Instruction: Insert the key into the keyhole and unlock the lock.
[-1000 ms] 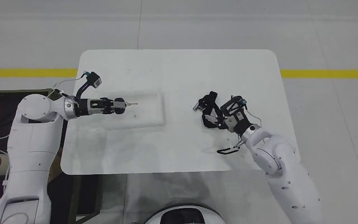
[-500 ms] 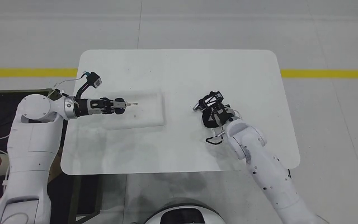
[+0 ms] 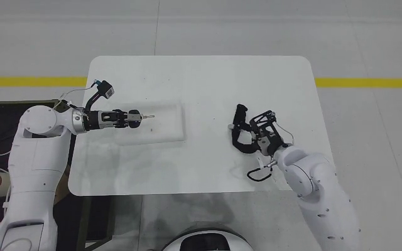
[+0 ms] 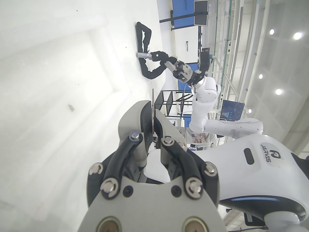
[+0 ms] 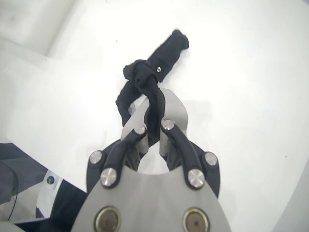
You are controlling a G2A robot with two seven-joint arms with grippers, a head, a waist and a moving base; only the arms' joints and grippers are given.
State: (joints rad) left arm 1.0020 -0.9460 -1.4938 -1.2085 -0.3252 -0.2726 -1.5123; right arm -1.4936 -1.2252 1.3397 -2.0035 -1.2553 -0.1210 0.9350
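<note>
A thin metal key (image 4: pixel 152 97) juts from my left gripper (image 4: pixel 150 113), which is shut on it above the white tray (image 3: pixel 169 133); from above the key (image 3: pixel 147 117) points toward the table's middle. The lock (image 3: pixel 240 119) is a black fabric-sleeved cable with a small metal barrel (image 4: pixel 144 54). It lies right of centre. My right gripper (image 5: pixel 154 100) is shut on a fold of the lock's sleeve (image 5: pixel 169 51), and from above the right gripper (image 3: pixel 249 134) sits at the lock's right side. Key and lock are well apart.
The shallow white tray (image 5: pixel 36 13) lies on the left half of the white table (image 3: pixel 207 75). A yellow floor line (image 3: pixel 38 81) runs behind the table. Bare tabletop lies between the tray and the lock.
The right arm swung toward the table's middle and then back right, dragging the lock and turning it more upright. The left arm and the key stayed where they were.
</note>
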